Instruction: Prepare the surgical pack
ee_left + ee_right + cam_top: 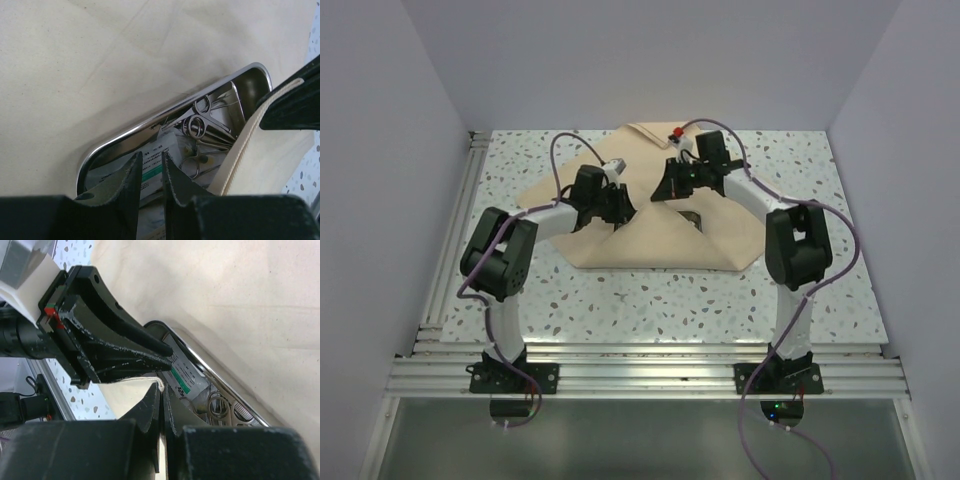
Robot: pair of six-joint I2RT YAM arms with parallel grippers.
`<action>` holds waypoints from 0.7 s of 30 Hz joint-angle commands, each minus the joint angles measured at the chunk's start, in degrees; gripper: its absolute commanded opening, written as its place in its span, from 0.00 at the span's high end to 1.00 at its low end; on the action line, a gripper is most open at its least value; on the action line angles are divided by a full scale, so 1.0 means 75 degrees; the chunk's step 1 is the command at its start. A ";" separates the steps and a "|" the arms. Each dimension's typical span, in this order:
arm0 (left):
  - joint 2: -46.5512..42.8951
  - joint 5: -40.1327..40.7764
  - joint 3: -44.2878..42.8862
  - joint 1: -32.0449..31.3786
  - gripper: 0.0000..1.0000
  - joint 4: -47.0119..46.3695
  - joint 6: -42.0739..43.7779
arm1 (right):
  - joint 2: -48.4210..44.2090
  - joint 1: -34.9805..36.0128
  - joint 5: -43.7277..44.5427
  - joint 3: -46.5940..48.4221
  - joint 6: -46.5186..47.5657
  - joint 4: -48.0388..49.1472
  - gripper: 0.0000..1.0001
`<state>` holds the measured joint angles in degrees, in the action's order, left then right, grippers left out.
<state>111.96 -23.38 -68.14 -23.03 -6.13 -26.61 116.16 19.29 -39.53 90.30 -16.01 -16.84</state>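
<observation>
Overhead, the speckled desk (650, 300) is boxed in by plain walls (380, 150) at 9, 12 and 3 o'clock, with aluminium rails (650, 370) along its 6 o'clock edge. Bare strips of desk lie at 6, 9 and 3 o'clock around the tan cloth sheet (650, 250), whose far corner reaches the desk's 12 o'clock edge. Both arms bend inward over the sheet's middle with their tips near each other, so room there is tight.

A shiny steel tray (150, 125) rests on the sheet, and a raised flap hides part of it. Inside, ring-handled instruments (196, 125) lie tangled toward one end. A clear packet (152, 170) with a green-striped label lies toward the other.

The left end effector (151, 161) hangs over the packet, its fingers drawn almost together with only a slit between them and nothing seen in it. The right end effector (161, 392) is pressed together on the sheet's hemmed edge, holding it up just beside the tray's rim. The sheet is plain and marked by straight fold creases.
</observation>
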 commanded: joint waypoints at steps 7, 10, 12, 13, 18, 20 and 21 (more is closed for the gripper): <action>0.0341 0.0234 -0.0945 -0.0047 0.75 0.0395 0.0466 | 0.0777 -0.0122 0.0021 0.1248 0.0049 -0.0098 1.00; 0.0470 0.0246 -0.1110 -0.0047 0.75 0.0478 0.0513 | 0.0953 -0.0193 0.0032 0.1436 0.0177 -0.0087 1.00; 0.0459 0.0350 -0.1145 -0.0047 0.75 0.0524 0.0513 | 0.1070 -0.0298 -0.0026 0.1588 0.0189 -0.0087 1.00; 0.0435 0.0421 -0.1134 -0.0047 0.75 0.0524 0.0513 | 0.1129 -0.0310 -0.0061 0.1647 0.0178 -0.0098 1.00; 0.0166 0.1203 -0.1250 -0.0047 0.72 0.0804 0.0513 | 0.1749 -0.0415 -0.0413 0.2056 0.0190 -0.0134 1.00; 0.0084 0.1486 -0.1274 -0.0035 0.71 0.1073 0.0536 | 0.1995 -0.0439 -0.0728 0.2104 0.0108 0.0041 1.00; 0.0002 0.1534 -0.1263 -0.0024 0.70 0.1098 0.0536 | 0.2078 -0.0451 -0.0822 0.2174 0.0073 0.0077 1.00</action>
<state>114.63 -16.01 -75.13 -23.05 -0.40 -24.23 129.84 16.36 -42.13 103.50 -15.38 -18.85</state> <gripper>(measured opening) 0.292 0.020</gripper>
